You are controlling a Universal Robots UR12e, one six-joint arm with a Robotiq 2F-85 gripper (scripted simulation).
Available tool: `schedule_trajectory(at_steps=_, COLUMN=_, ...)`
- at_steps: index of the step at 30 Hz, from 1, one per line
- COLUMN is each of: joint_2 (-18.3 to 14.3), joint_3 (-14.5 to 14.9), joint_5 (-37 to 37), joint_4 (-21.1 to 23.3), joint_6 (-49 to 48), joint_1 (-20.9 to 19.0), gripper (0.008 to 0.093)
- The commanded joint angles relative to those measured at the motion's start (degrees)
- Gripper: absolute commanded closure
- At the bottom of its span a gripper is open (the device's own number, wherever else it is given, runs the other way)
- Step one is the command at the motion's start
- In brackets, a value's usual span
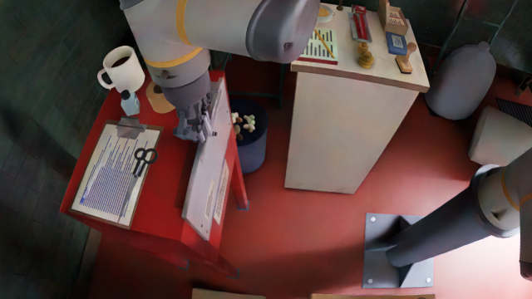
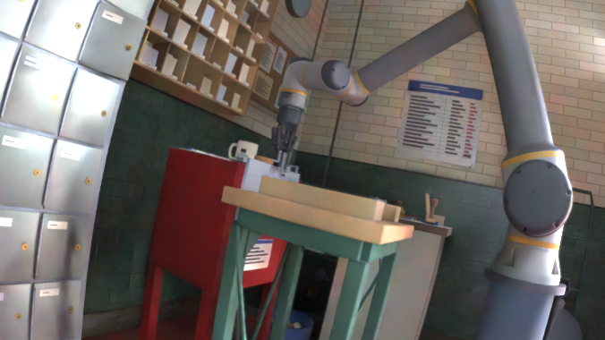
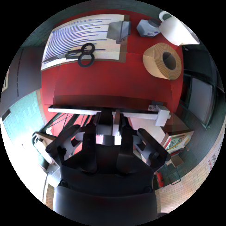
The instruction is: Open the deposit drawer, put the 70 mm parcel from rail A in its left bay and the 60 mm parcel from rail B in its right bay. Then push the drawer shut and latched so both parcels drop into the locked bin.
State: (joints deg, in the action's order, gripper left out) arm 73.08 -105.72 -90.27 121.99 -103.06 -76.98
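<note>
On the red deposit cabinet (image 1: pixel 137 174) the grey drawer front (image 1: pixel 208 166) stands tilted out from the cabinet's right edge. My gripper (image 1: pixel 198 128) is closed on the drawer's handle (image 3: pixel 108 125) near the front panel's upper end, seen from the wrist camera as a pale bar (image 3: pixel 104 111) running across in front of the fingers. In the second side camera the gripper (image 2: pixel 283 163) comes straight down onto the drawer top behind the wooden rails (image 2: pixel 320 203) on the green stand. No parcels are visible on the rails.
A blue bin (image 1: pixel 249 137) with crumpled paper stands on the floor between the cabinet and a white counter (image 1: pixel 349 120). On the cabinet top lie a clipboard (image 1: pixel 116 170) with scissors (image 1: pixel 143 160), a tape roll (image 3: pixel 163 60), a small bottle (image 1: pixel 129 101) and a mug (image 1: pixel 120 68).
</note>
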Motion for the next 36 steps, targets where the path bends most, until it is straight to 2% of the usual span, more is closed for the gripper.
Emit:
schedule_trajectory(at_steps=1, joint_2=0.0, joint_3=0.4, joint_5=0.3, joint_4=0.3, joint_6=0.0, joint_1=0.0, gripper=0.0934)
schedule_trajectory(at_steps=36, joint_2=0.1, joint_3=-0.1, joint_5=0.3, joint_4=0.7, joint_6=0.0, joint_1=0.1, gripper=0.0934)
